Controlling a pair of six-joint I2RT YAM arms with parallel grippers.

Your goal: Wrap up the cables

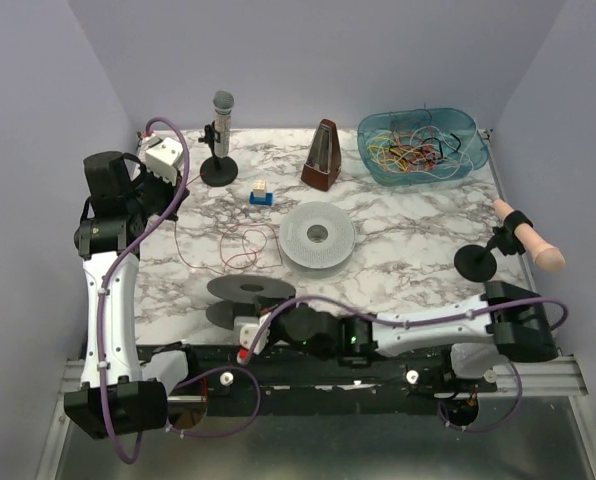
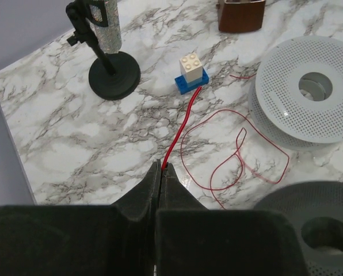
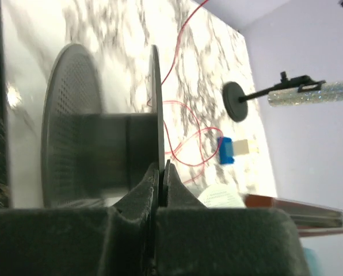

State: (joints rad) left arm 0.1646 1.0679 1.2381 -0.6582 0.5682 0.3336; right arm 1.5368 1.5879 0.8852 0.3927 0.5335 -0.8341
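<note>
The red cable [image 2: 186, 115] runs from my left gripper [image 2: 162, 167] across the marble and lies in loose loops [image 1: 246, 246] beside the spools. My left gripper [image 1: 176, 195] is shut on the cable's end, above the left side of the table. A black spool [image 1: 250, 291] is up in the air at the near edge. My right gripper [image 3: 163, 168] is shut on the thin flange of that spool [image 3: 85, 149], and it also shows in the top view [image 1: 243, 326]. More cables, a multicoloured tangle [image 1: 410, 153], lie in a blue bin [image 1: 464, 168] at the back right.
A white spool [image 1: 318, 235] lies flat mid-table. A white-and-blue brick [image 1: 261, 193], a microphone on a stand [image 1: 221, 135] and a brown metronome [image 1: 323, 156] stand at the back. A second stand with a pink handle [image 1: 523, 240] is at the right edge.
</note>
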